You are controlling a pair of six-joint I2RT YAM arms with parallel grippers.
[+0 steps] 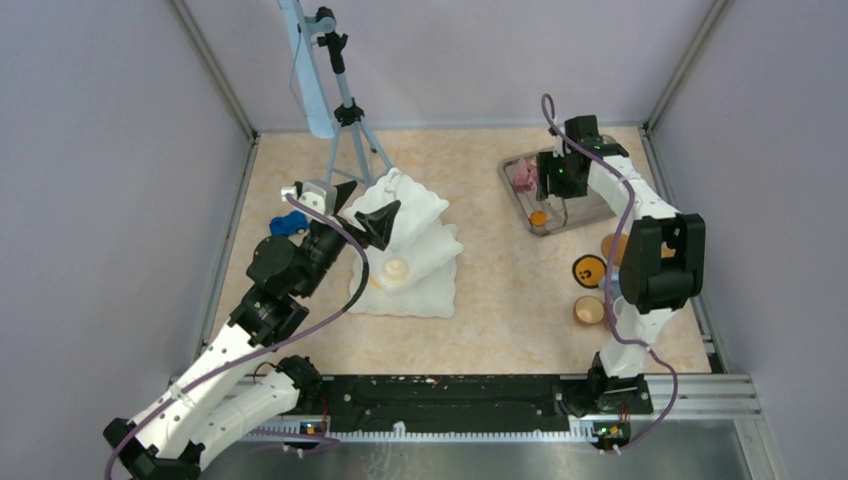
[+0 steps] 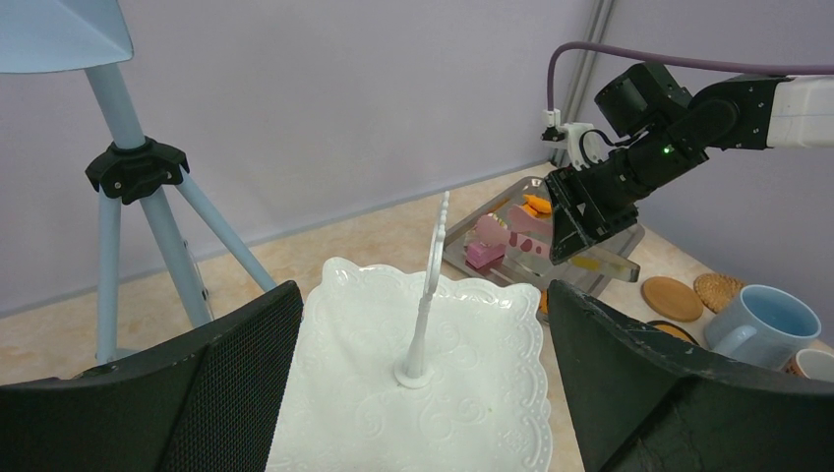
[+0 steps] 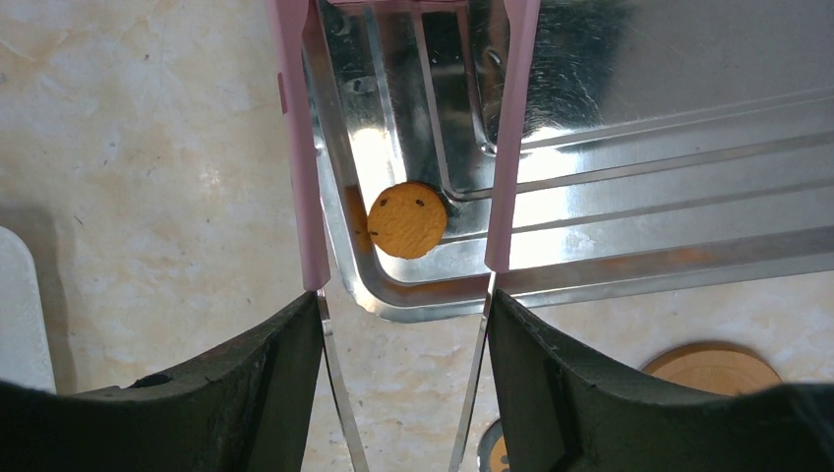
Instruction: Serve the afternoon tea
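We're gripping the pink tongs (image 3: 298, 147) in the right pincer (image 3: 403, 300), framing the orange pastry (image 3: 407, 219) in a corner of the metal tray (image 3: 688, 265). Next, likely: lower, squeeze, carry to the white plate (image 2: 374, 393). Left pincer (image 2: 425, 295) is hanging released.

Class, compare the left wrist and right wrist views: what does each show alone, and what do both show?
Left wrist only: the white plate's upright post, the tripod, a blue mug, pink pastries and the open left gripper. Right wrist only: a close look down at the orange biscuit, in a corner of the metal tray, between the arms of the pink tongs. Both: the white plate, the tray, the tongs gripped by the right gripper, and a round coaster.
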